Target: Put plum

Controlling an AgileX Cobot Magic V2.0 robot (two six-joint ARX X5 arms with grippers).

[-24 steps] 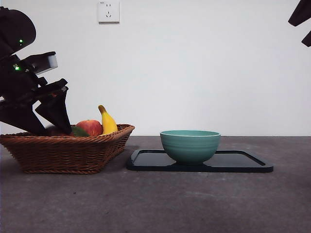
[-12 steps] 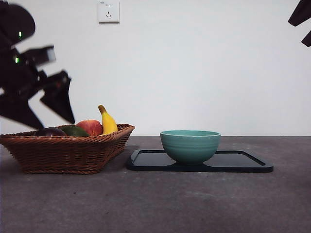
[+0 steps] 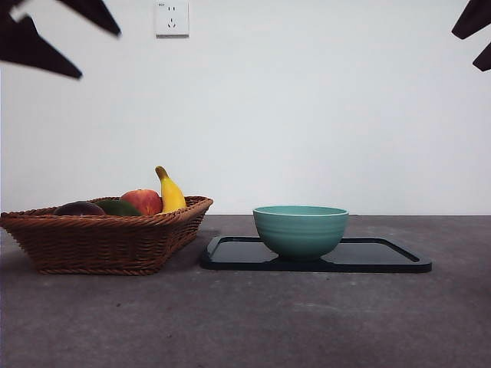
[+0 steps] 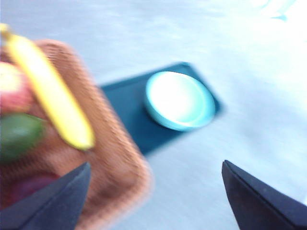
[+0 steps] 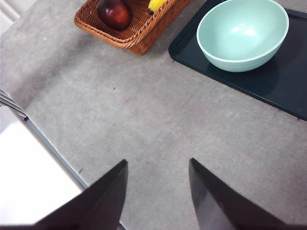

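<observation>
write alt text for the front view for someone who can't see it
A wicker basket holds a dark plum, a green fruit, an apple and a banana. Beside it, a teal bowl stands on a black tray.

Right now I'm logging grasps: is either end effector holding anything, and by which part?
Nothing is held. The left end effector is open and empty above the basket; the right end effector is open over bare table. The plum lies in the basket.
</observation>
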